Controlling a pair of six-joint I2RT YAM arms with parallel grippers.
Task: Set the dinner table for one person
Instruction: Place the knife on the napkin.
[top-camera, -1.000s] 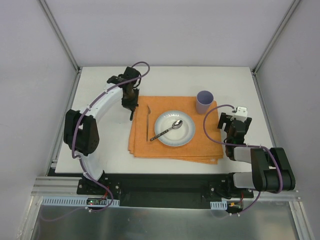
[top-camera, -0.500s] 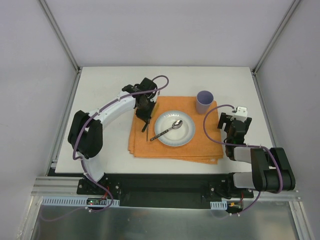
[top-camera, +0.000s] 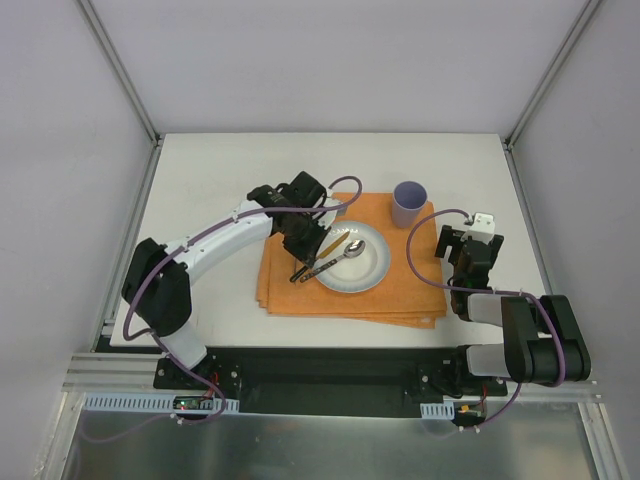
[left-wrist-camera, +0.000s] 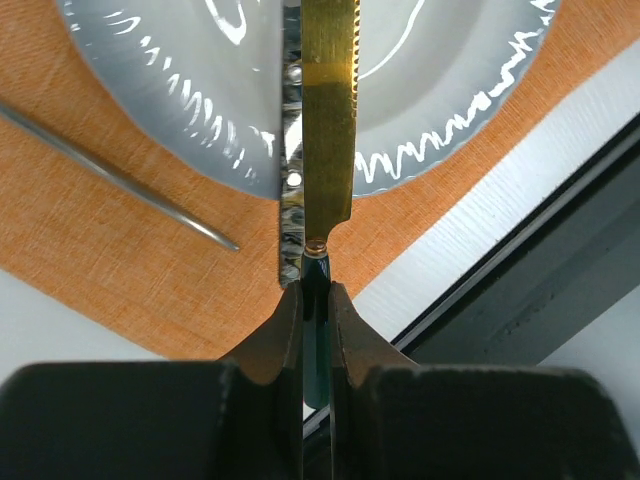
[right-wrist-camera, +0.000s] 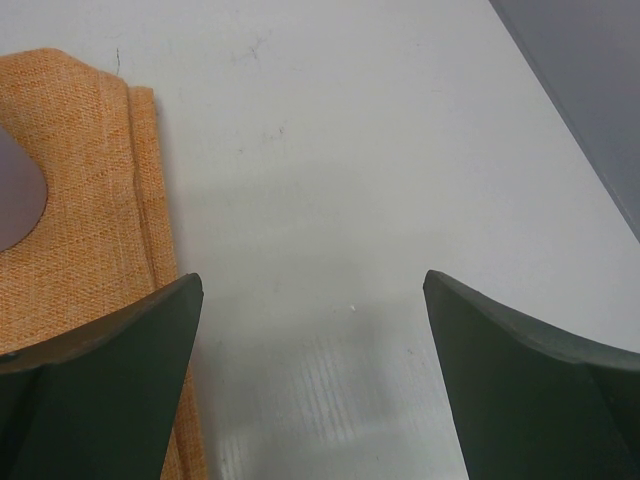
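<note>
No readable text, labels, brands, numbers or signs in any view.

White dinner table (top-camera: 200, 180); orange placemat (top-camera: 400, 295) atop

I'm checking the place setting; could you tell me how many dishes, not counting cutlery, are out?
2: a plate in the middle of the orange cloth, and a purple cup at its far right corner. None appears hidden.
</note>
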